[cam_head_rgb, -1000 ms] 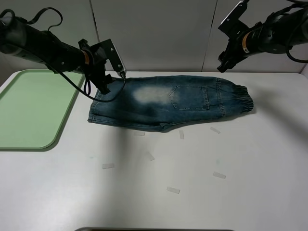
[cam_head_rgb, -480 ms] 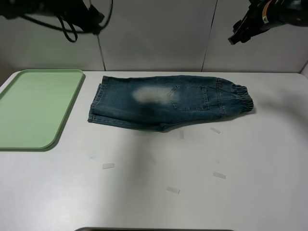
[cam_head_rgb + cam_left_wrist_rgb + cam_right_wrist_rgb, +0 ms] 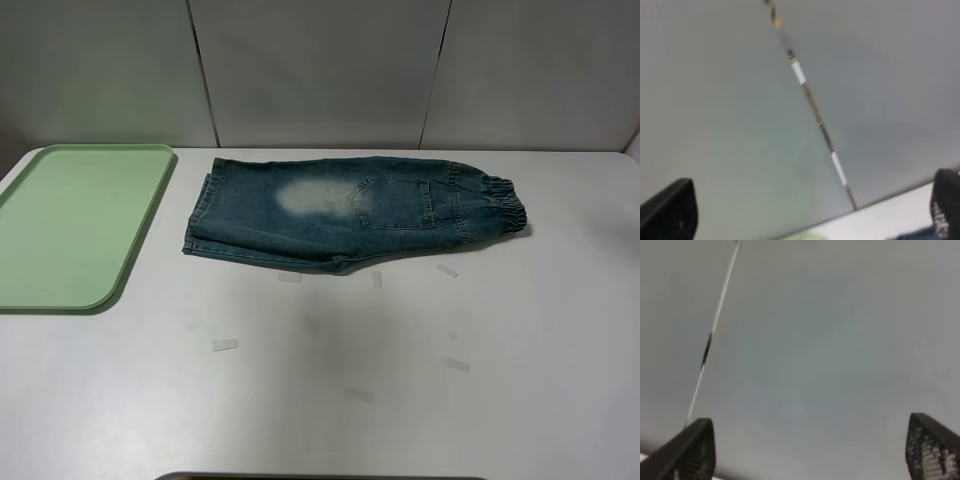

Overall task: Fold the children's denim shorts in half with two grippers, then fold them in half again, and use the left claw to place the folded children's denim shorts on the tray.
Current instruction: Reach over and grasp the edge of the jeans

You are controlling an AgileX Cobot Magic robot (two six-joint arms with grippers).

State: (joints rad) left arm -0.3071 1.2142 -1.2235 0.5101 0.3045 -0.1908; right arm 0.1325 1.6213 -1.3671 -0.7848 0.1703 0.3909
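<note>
Near edge first: white table [image 3: 330,420], small tape strips [image 3: 225,345] scattered on camera side of shorts. Then children's denim shorts [image 3: 300,232], flat on table, stretched sideways. Elastic waistband [image 3: 497,205] at end away from tray, pale patch [image 3: 312,197] and pocket [image 3: 395,203] facing up. Tray [image 3: 60,230] just beside shorts' hem end, small gap, not touching. Behind shorts, grey wall panels [image 3: 320,70]. Left claw [image 3: 806,207] aimed at wall, jaws spread wide, nothing between. Right gripper [image 3: 811,449] likewise, fingertips [image 3: 690,450] far apart, gripping nothing.
</note>
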